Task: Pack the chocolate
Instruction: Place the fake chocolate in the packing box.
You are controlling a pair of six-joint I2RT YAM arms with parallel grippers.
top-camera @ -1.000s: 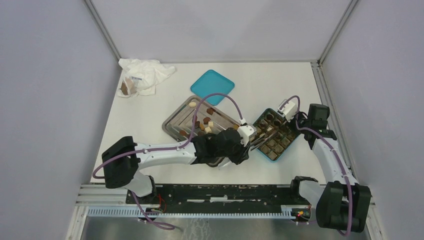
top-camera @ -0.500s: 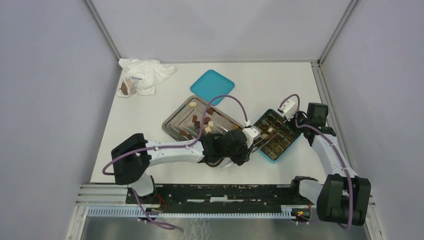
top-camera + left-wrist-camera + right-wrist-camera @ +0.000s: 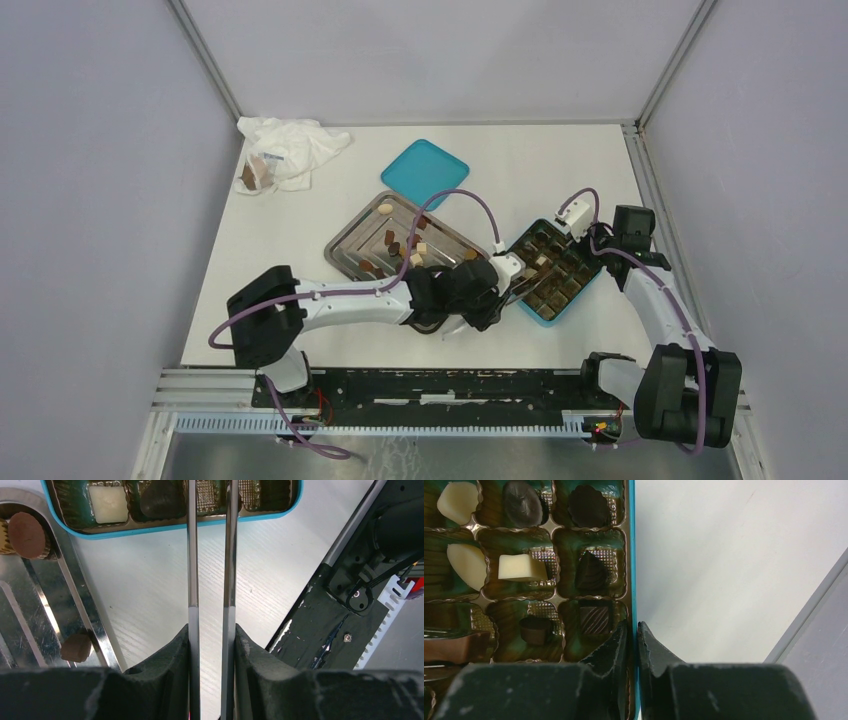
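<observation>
While thin steel tweezers (image 3: pixel 192 555) are clamped by the left end effector (image 3: pixel 211 628), small brown chocolate pieces (image 3: pixel 395 248) lie to the left.

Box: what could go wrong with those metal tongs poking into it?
1. The tongs, held in the left gripper, reach over cups that already hold chocolate. They might knock a seated piece or drop one into a full cup.
2. The right gripper sits astride the thin wall of the box; how firmly is unclear. If that hold slips, the box could slide under the tongs.
</observation>
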